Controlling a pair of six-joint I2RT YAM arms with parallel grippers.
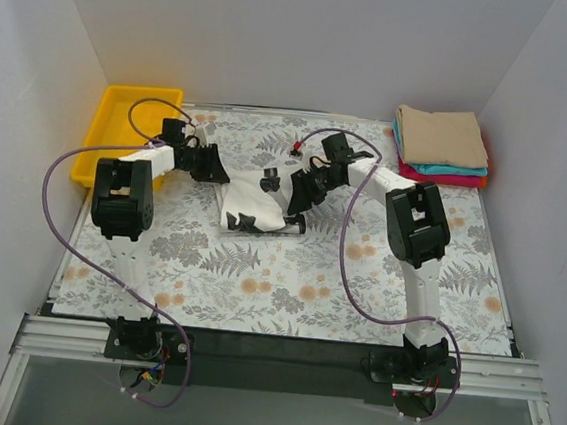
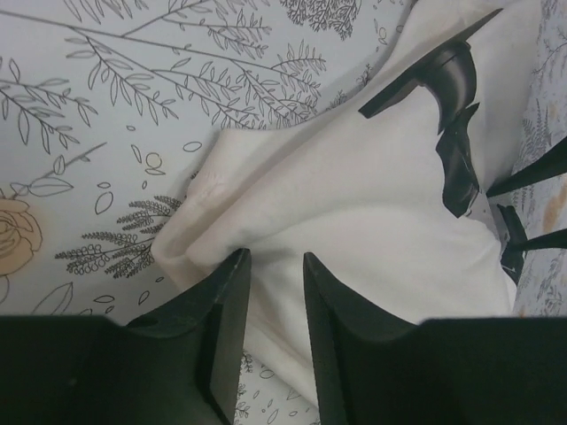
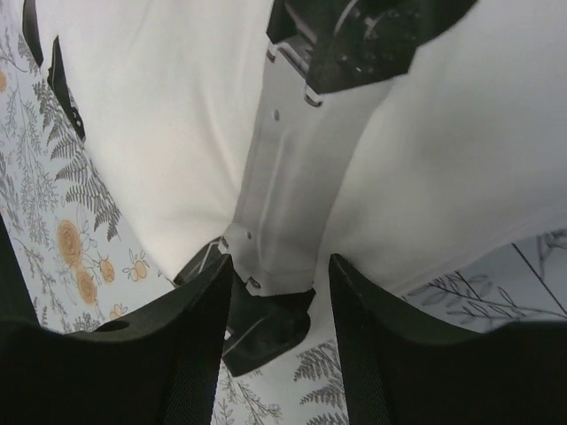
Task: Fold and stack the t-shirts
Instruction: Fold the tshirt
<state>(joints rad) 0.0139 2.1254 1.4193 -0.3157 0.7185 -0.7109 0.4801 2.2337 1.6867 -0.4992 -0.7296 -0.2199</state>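
Left gripper [image 2: 275, 261]: jaws narrow, opening over a bunched edge of the white t-shirt [image 2: 354, 204]. Right gripper [image 3: 279, 266]: jaws partly apart over the shirt's print; grip cannot be told. The shirt lies crumpled on the surface [image 1: 307, 285] between both grippers.

Seen from above, the left gripper [image 1: 215, 171] and right gripper [image 1: 296, 206] cover parts of the white t-shirt [image 1: 249, 207]; beneath the tan t-shirt [image 1: 439, 137], the teal t-shirt [image 1: 443, 170] and red t-shirt [image 1: 452, 179] show edges only; the left arm hides a corner of the yellow bin [image 1: 116, 126]; from the right wrist, whether the fingers pinch cloth cannot be told.
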